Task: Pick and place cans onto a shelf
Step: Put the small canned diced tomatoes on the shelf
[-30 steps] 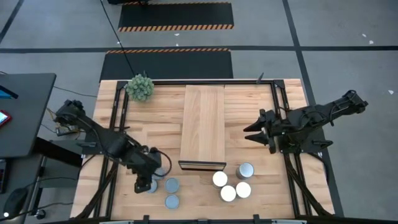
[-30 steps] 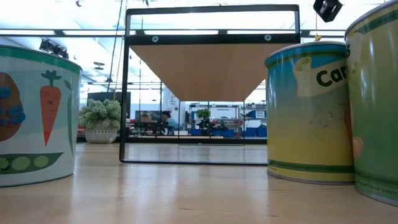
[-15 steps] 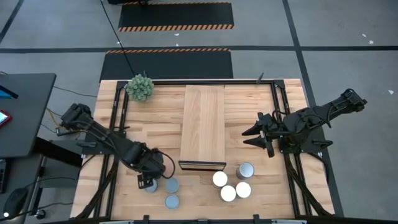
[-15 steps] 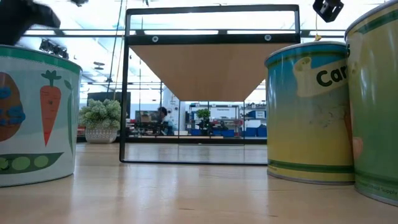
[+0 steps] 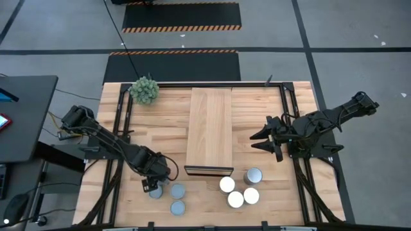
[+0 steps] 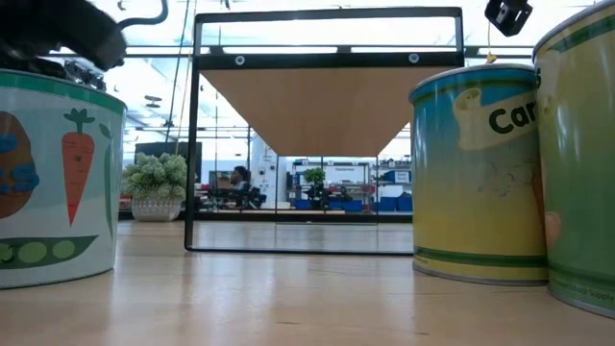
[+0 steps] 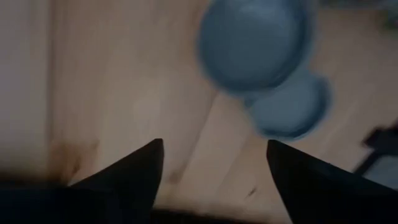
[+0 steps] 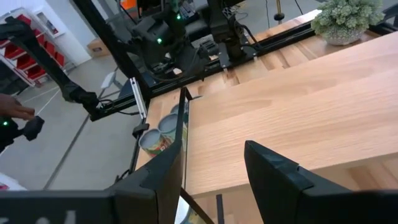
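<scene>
Four blue-grey-topped cans stand near the table's front left: one (image 5: 177, 190), one (image 5: 178, 207), and two (image 5: 157, 192) partly hidden under my left gripper (image 5: 152, 187). That gripper is open and points down just above them; two of their tops (image 7: 255, 43) show ahead of its fingers. Three white-topped cans (image 5: 236, 199) and a grey-topped can (image 5: 253, 176) stand at the front right. The light-wood shelf (image 5: 209, 125) spans the table's middle, its dark front edge (image 5: 209, 170) nearest the cans. My right gripper (image 5: 264, 138) is open and empty, right of the shelf.
A green spiky plant ball (image 5: 144, 89) sits at the far left corner. A black metal frame (image 5: 282, 102) carries the shelf and runs along the table's sides. The low view shows can labels close up (image 6: 58, 173) and my left gripper above the left one (image 6: 67, 34).
My left gripper has come down over the blue-grey-topped cans. It has come into the top left of the low view, above the left can. The cans have stayed in place.
</scene>
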Motion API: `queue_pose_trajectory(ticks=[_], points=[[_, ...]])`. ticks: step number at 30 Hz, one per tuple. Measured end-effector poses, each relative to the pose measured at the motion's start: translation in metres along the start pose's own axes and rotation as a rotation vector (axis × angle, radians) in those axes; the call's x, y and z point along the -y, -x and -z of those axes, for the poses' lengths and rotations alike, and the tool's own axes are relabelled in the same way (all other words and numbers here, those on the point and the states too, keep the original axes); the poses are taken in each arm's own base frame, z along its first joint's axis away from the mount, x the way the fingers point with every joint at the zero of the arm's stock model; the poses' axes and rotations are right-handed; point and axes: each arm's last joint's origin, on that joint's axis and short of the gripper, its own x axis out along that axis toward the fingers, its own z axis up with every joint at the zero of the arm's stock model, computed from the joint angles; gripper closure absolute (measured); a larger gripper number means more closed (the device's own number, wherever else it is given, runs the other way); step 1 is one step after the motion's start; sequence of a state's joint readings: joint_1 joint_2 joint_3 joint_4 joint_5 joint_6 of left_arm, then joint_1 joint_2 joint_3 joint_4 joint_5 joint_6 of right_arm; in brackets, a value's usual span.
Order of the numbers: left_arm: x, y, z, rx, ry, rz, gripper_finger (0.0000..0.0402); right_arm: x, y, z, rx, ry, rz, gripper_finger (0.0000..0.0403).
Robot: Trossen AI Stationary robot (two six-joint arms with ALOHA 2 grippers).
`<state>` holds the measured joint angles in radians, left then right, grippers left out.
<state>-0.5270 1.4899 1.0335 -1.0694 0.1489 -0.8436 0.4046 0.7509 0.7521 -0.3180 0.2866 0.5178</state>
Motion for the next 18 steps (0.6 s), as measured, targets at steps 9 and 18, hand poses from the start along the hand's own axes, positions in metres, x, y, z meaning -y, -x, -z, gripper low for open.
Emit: queue_pose_trajectory(ticks=[9,18], points=[[0.003,-0.003,-0.005,0.101,-0.056,-0.003,0.0015,0.0,0.0,0.0,0.0,-0.033,-0.001,0.0224],[0.007,-0.016,-0.002,0.161,-0.045,0.001,0.0008,0.0,0.0,0.0,0.001,-0.06,-0.002,0.0224]])
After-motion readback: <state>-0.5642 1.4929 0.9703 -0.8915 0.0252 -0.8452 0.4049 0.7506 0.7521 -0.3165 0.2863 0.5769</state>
